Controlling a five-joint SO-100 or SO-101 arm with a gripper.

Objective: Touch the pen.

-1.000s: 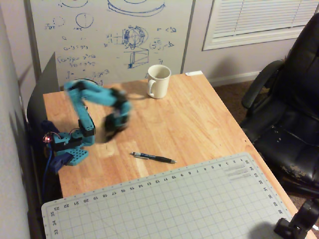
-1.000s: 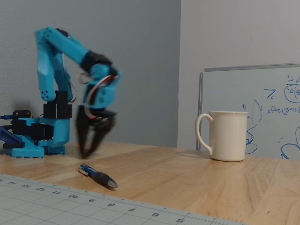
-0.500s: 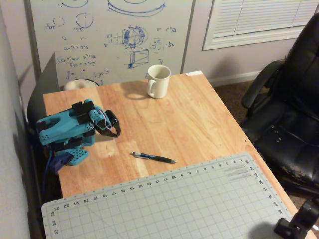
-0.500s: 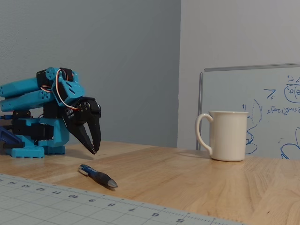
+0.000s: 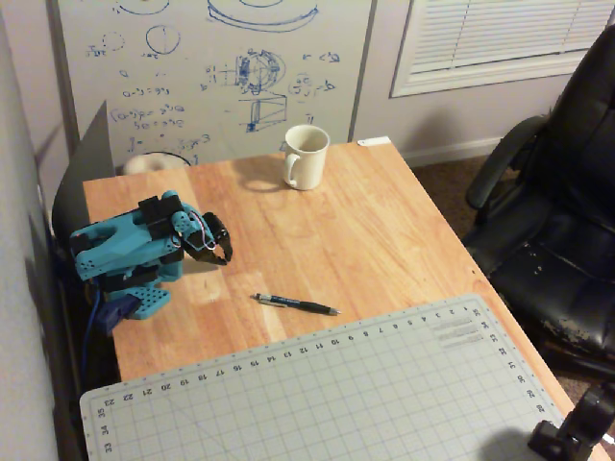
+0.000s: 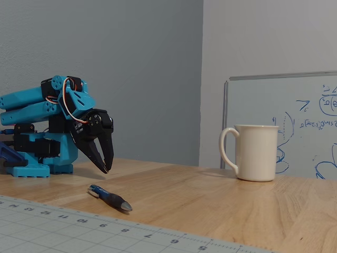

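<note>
The pen (image 5: 296, 304) is slim and dark with a silvery end; it lies flat on the wooden table (image 5: 384, 221) just beyond the cutting mat's far edge. It also shows in a fixed view (image 6: 109, 197) in the foreground. My gripper (image 5: 224, 254) is black on a folded blue arm at the table's left, and its jaws are closed with the tips together, holding nothing. It hangs tip-down (image 6: 106, 167) just above the table, apart from the pen, which lies closer to the mat and to the gripper's right in a fixed view.
A white mug (image 5: 307, 156) stands upright at the table's far side, also in a fixed view (image 6: 254, 152). A grey-green cutting mat (image 5: 327, 394) covers the near part. A whiteboard (image 5: 221, 67) leans behind; a black office chair (image 5: 557, 211) stands right of the table.
</note>
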